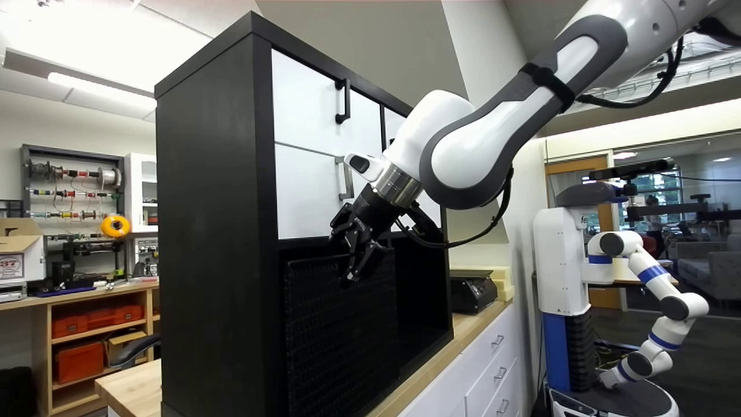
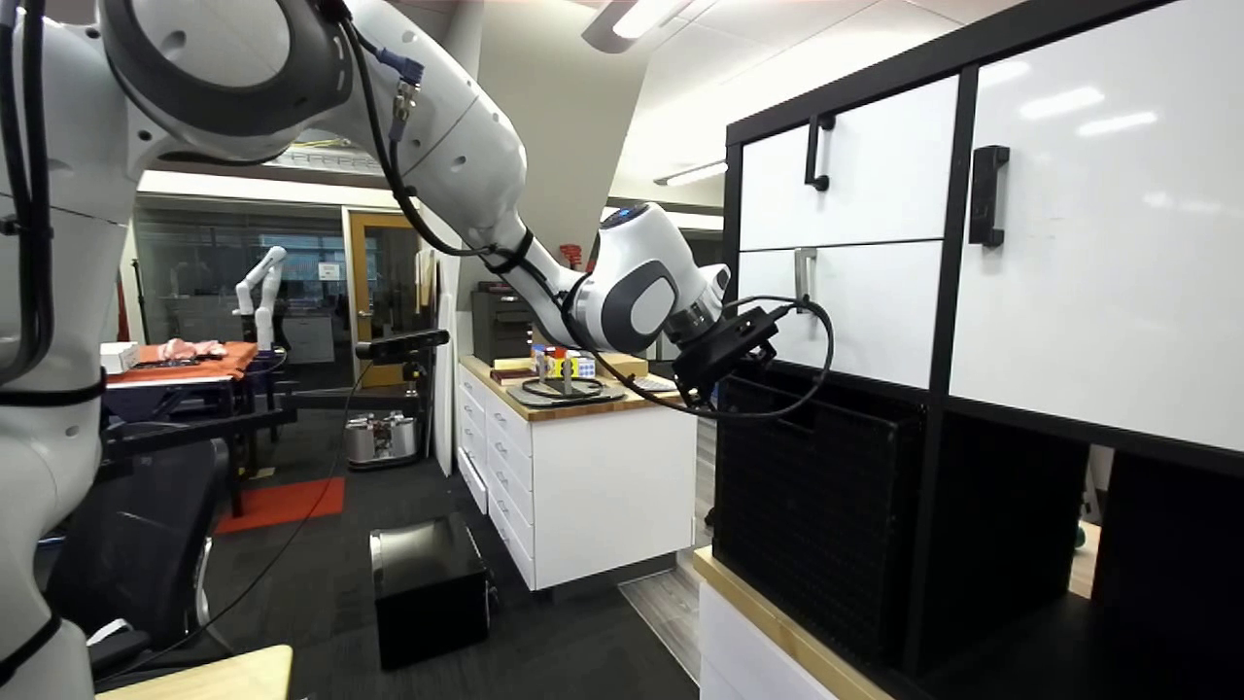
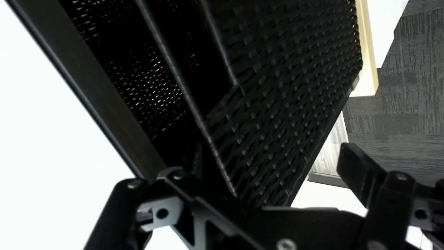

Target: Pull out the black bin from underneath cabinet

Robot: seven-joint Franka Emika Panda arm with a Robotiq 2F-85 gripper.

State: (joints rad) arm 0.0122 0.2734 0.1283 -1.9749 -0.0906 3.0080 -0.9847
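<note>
Wrist view: the jaws stand spread wide by the black bin (image 3: 277, 104), one beside its top rim, the other past the side edge of its front; whether they touch, I cannot tell. A dark gap lies open between that rim and the cabinet (image 3: 93, 86) above. In both exterior views the bin sits upright in a lower opening at the cabinet's end, ribbed front facing outward, handle slot level near the top; the front looks about square, so its long axis is unclear. Beneath runs a wood-topped bench (image 1: 472, 324). Far off, a box (image 1: 23, 255) bears "37".
</note>
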